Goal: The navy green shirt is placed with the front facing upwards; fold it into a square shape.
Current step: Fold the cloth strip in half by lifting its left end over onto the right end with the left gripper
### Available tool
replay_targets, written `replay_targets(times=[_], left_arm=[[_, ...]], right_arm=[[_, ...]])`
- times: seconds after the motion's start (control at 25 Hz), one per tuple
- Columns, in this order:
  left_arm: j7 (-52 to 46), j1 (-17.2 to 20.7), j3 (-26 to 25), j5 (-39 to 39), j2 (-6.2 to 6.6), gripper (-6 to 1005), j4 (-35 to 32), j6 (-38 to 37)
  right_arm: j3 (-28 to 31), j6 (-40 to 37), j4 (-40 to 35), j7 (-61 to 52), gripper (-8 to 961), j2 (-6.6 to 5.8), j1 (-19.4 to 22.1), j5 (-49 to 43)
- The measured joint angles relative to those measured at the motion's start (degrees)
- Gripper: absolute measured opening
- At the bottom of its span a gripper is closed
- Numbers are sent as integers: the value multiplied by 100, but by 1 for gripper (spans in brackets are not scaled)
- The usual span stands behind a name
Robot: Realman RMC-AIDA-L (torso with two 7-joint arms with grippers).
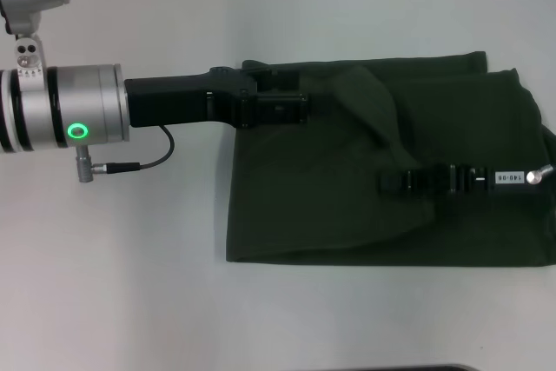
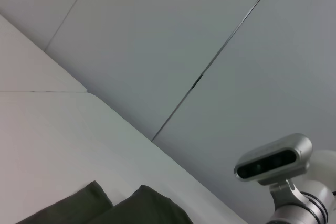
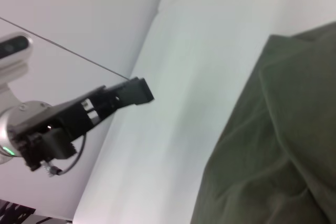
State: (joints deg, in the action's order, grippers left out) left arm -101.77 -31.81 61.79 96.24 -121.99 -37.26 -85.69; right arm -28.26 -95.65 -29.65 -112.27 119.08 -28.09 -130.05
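The navy green shirt (image 1: 391,180) lies partly folded on the white surface (image 1: 130,284). The left end effector (image 1: 291,109) reaches over its far-left corner, the right end effector (image 1: 395,182) over its middle; whether either is apart or clamped, I cannot tell.

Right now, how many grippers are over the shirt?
2. The left gripper is at the far left edge of the navy green shirt; the right gripper is over its middle, reaching in from the right.
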Motion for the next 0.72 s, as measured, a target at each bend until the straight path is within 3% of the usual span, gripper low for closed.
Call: replay_targets(times=[0.32, 0.72], left_arm=[[-3, -1, 0, 0, 7, 916, 0, -6], [-31, -19, 0, 0, 9, 916, 0, -8]], right_arm=[[0, -300, -215, 159, 17, 29, -264, 88], [3, -663, -657, 179, 17, 25, -251, 380]])
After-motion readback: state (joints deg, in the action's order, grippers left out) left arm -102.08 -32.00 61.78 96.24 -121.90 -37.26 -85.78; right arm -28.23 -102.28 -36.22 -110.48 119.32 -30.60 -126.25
